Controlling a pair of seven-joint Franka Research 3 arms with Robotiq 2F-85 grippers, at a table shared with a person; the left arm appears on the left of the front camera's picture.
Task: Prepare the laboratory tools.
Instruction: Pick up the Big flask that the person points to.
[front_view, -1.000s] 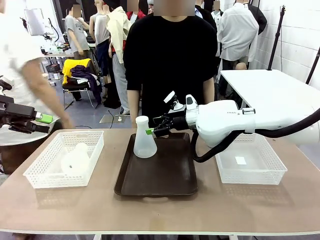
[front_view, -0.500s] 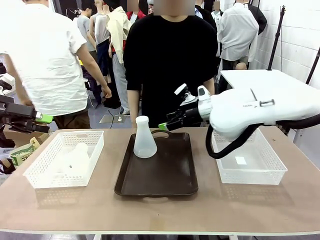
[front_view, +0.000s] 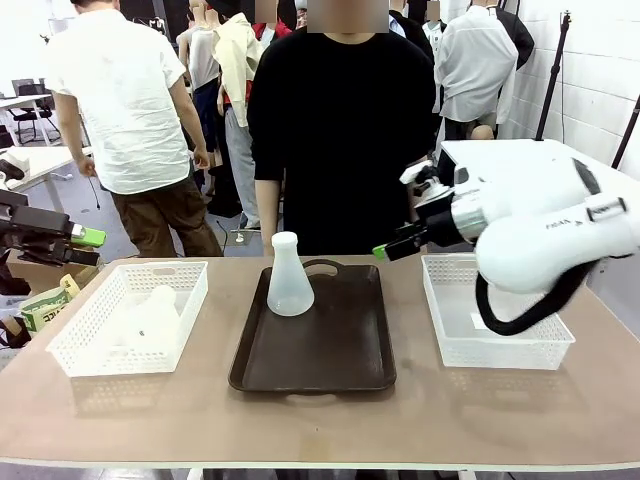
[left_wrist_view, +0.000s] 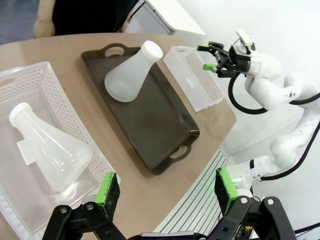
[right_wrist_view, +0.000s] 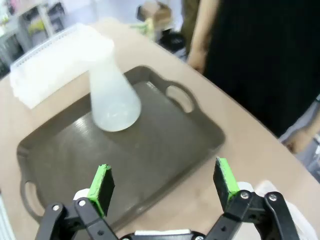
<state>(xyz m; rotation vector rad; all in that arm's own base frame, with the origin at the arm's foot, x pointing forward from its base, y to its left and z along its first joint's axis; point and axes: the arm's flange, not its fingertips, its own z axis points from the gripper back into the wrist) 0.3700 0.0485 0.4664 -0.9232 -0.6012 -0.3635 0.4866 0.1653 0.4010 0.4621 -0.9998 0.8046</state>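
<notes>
I see a milky, narrow-necked flask (front_view: 289, 282) upright on the tray (front_view: 330, 352); left gripper (left_wrist_view: 167, 186) and right gripper (right_wrist_view: 162, 182) gape, empty.

right gripper (front_view: 383, 251) has backed off from the flask (front_view: 289, 280), toward 3 o'clock, and is now off the tray (front_view: 330, 372) by the right basket (front_view: 500, 357) far corner, maybe slightly higher. right arm swung out with it. background bystander (front_view: 125, 110) walked in from 9 o'clock, now standing fully in frame.
</notes>
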